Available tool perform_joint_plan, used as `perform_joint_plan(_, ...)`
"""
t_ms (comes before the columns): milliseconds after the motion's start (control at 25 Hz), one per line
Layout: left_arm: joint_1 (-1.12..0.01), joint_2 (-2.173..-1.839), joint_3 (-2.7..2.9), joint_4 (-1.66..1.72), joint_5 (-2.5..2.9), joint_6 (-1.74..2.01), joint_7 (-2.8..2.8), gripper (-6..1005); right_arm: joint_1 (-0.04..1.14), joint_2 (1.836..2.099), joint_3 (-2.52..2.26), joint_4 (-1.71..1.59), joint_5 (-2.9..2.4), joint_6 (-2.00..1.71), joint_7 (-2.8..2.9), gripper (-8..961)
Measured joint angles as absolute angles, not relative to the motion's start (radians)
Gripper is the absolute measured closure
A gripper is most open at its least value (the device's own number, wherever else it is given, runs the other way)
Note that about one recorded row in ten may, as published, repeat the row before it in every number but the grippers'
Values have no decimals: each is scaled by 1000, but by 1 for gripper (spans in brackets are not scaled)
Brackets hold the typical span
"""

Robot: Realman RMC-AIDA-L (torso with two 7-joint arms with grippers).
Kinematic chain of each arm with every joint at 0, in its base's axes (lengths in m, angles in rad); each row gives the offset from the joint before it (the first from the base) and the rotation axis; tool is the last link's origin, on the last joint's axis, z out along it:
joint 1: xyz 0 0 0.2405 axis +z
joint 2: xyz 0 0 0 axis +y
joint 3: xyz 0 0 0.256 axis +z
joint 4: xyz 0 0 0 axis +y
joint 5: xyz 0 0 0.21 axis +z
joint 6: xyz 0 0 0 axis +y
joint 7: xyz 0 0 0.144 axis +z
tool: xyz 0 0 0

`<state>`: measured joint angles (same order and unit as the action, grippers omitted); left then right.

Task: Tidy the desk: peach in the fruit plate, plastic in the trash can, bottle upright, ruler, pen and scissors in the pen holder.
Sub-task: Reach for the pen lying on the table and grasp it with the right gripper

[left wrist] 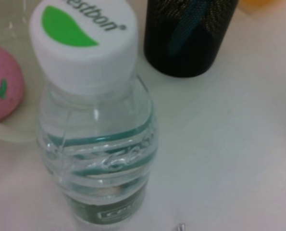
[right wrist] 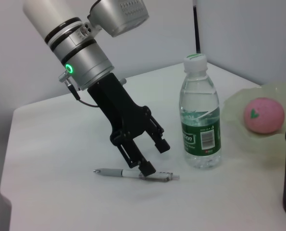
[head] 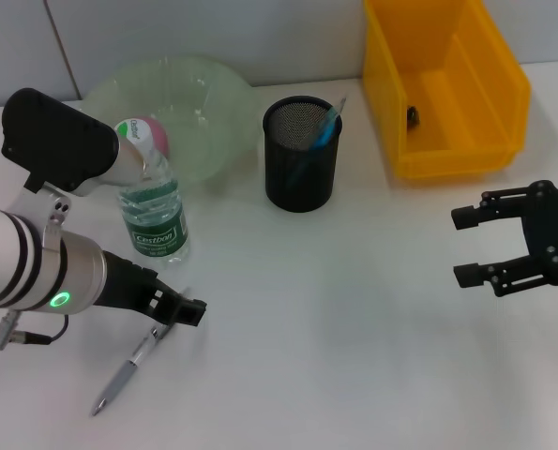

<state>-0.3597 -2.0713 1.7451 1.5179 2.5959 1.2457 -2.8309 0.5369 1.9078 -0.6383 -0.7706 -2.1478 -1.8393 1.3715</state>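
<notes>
From the head view I see my left gripper [head: 173, 315] low over the pen [head: 128, 367] at seven o'clock, fingers apart; my right gripper [head: 485, 246] hovers at three o'clock, jaws wide. The left wrist shows the bottle [left wrist: 97, 139] upright. The right wrist shows one fingertip [right wrist: 146, 168] touching the pen.

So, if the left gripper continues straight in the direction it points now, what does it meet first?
The pen. The left gripper points down at the table, its fingers open astride the pen's clip end, one fingertip apparently touching it already. The bottle stands beside, outside that line.
</notes>
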Motion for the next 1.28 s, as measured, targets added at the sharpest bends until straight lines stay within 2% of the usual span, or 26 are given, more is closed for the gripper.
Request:
perform_joint_plan(400, -439, -2076, 1744, 1438, 2610, 1277, -2876, 215, 534, 1910, -630, -764, -2147, -1817, 1366, 162)
perform_joint_plan(1280, -466, -2079, 1752, 1384, 2618, 1265, -2878, 215, 529, 1913, -636, -764, -2148, -1802, 1351, 163)
